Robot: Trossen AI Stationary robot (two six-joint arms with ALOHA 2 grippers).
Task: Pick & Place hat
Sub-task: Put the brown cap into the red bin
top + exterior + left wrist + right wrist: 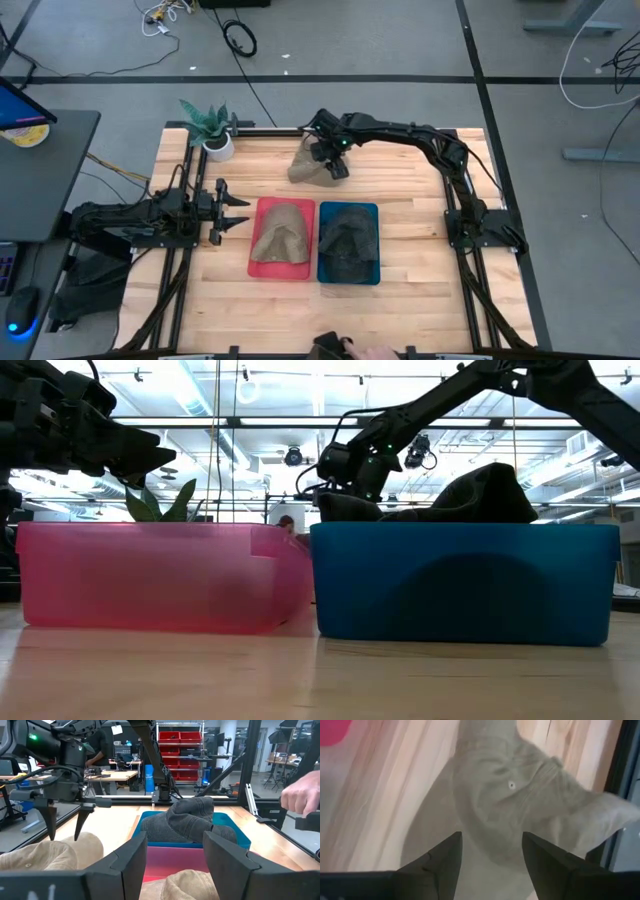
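Right pincer hovers directly over tan hat, fingers spread apart, nothing gripped. Hat lies crumpled on bench at far edge, beyond bins, near potted plant. Judged light, soft, floppy: fabric will fold under pinch; best hold likely on raised crown ridge. Red bin holds another tan hat, blue bin dark one. Left pincer waits open beside red bin.
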